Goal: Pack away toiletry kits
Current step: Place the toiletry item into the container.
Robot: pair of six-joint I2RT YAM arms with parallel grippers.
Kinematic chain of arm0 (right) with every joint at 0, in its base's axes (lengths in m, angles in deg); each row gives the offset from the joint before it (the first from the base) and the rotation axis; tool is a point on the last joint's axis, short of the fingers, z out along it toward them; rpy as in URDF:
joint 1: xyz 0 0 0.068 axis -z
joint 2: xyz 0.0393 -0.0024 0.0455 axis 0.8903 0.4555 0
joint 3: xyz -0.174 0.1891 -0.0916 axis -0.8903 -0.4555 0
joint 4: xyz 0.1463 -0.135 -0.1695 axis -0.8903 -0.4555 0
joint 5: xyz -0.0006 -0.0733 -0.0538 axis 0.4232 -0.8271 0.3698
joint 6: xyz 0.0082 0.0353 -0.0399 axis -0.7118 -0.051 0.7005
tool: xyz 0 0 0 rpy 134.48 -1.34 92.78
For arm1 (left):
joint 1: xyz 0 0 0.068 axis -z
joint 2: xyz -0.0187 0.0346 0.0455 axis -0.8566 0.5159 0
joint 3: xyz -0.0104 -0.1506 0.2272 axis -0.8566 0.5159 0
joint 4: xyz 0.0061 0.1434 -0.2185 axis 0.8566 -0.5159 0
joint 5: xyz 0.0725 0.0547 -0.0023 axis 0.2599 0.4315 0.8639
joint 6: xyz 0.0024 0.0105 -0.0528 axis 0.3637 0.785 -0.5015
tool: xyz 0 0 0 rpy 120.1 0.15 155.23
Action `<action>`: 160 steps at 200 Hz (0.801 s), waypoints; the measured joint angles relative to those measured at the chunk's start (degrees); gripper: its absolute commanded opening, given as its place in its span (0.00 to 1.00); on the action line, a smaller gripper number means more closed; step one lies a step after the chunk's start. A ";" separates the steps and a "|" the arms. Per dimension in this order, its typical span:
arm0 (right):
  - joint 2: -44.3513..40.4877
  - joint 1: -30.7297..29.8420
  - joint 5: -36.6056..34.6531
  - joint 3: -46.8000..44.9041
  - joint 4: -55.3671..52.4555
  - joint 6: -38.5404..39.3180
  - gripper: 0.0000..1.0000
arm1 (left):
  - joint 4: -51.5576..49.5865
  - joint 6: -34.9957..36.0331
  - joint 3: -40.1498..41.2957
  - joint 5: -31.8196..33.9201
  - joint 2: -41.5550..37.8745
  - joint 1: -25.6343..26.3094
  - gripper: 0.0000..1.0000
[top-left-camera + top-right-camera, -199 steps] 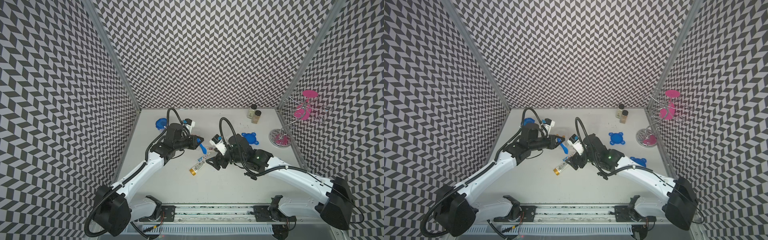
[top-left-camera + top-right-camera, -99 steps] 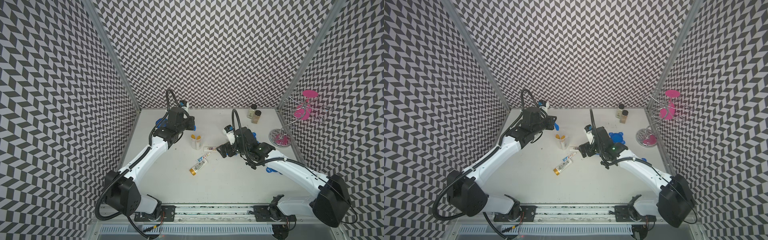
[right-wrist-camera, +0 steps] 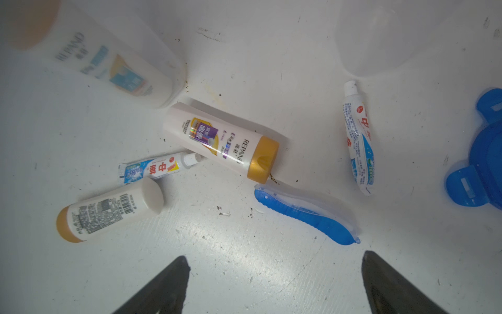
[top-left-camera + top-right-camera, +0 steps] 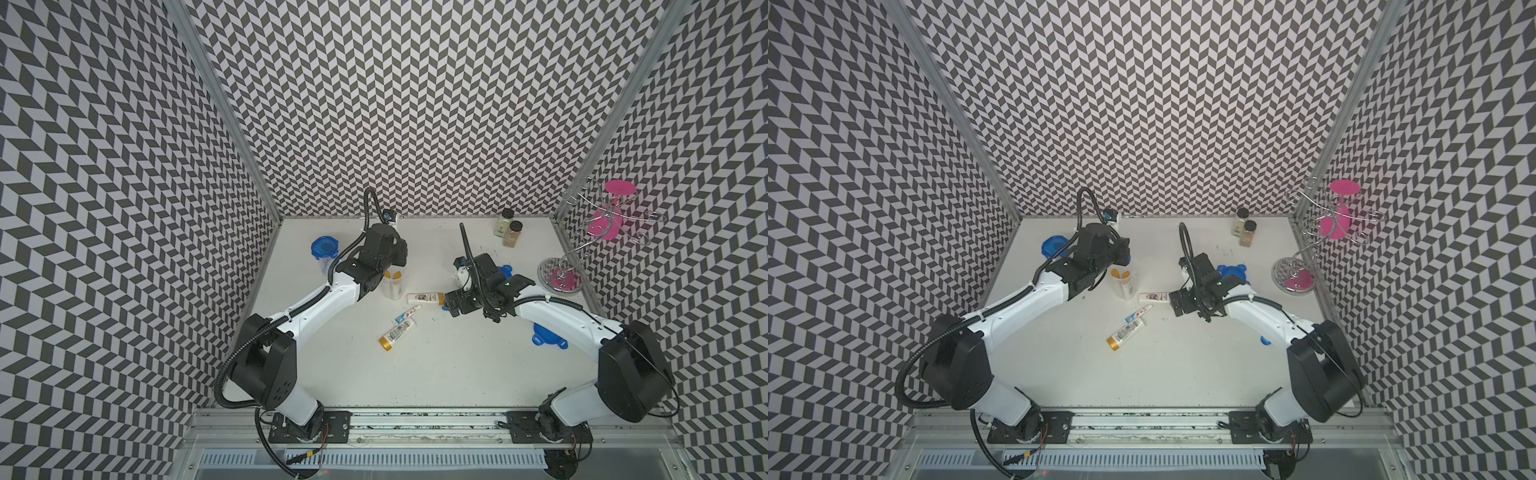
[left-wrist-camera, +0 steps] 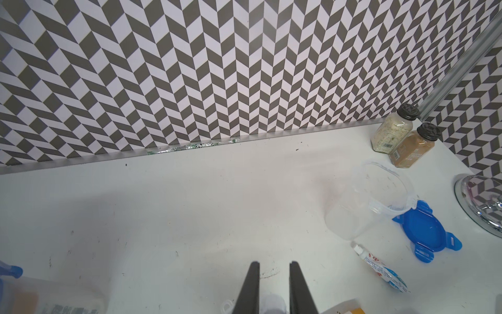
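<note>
Carefully: the right hand (image 3: 274,255), spread wide, hovers over the blue toothbrush (image 3: 304,214) lying on the surface (image 3: 271,68) just right of a gold-capped tube (image 3: 217,144). Turn the wrist to straddle its width. The left hand (image 5: 274,263) is nearly closed.

white table (image 4: 436,374) holds gold-capped tubes (image 3: 220,141), toothpaste tubes (image 3: 358,141), blue toothbrush (image 3: 304,214), cups (image 5: 361,206), lids (image 5: 423,231), spice jars (image 5: 391,133)

You can only see part of the blue lid (image 3: 489,152) near the toothbrush (image 3: 304,214); the edge cuts it. The cup (image 3: 165,65) beyond the toothbrush looks blurry.
</note>
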 measured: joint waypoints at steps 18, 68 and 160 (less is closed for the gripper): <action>1.57 0.28 -0.20 0.55 -0.15 0.24 0.97 | 0.92 0.00 1.86 0.92 0.00 0.46 0.00; 4.17 0.57 -0.31 0.81 -0.24 0.81 0.97 | 1.31 0.26 3.39 1.79 -0.66 0.55 0.00; 12.44 1.68 -0.59 4.11 -1.20 3.04 0.96 | 2.49 0.63 4.70 1.60 -1.81 0.55 0.00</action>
